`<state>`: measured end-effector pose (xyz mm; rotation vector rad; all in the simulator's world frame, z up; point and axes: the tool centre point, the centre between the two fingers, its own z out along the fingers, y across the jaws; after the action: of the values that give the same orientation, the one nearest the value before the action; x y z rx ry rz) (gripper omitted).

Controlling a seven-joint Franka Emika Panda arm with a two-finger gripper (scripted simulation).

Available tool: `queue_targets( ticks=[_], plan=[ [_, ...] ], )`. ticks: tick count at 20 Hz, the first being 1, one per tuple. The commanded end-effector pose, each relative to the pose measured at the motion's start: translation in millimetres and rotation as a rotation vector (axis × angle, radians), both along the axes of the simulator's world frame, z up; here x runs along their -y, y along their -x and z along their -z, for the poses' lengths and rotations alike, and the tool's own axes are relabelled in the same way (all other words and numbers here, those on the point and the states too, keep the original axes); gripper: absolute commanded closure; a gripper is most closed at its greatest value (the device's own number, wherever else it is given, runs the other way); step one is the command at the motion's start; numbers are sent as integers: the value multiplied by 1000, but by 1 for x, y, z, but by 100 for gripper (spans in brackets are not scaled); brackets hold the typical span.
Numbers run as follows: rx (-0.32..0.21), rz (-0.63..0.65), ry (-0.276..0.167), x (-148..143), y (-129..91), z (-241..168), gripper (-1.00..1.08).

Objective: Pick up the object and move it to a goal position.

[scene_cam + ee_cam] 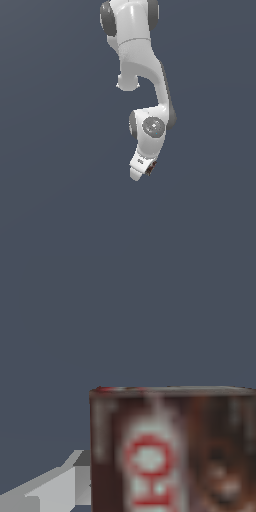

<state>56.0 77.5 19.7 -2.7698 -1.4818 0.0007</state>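
box (172, 451) held in pincer (145, 172), open room around.

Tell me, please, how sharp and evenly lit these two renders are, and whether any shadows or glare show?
Exterior view: flat grey backdrop, no cast shadows, soft highlights on the white arm; the box at the gripper is a tiny sliver. Wrist view: the box fills the corner, pixelated and blurry, its red lettering unreadable; one pale finger shows; no glare.
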Motion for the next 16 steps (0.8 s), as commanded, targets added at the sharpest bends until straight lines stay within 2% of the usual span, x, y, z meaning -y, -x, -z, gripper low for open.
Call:
queue_targets(
  ticks=[1,8,16],
  plan=[
    [1,1,0,7,3,-4,108],
    [1,1,1,44,22,-22,108],
    [0,1,1,119,59,-61,108]
  ],
)
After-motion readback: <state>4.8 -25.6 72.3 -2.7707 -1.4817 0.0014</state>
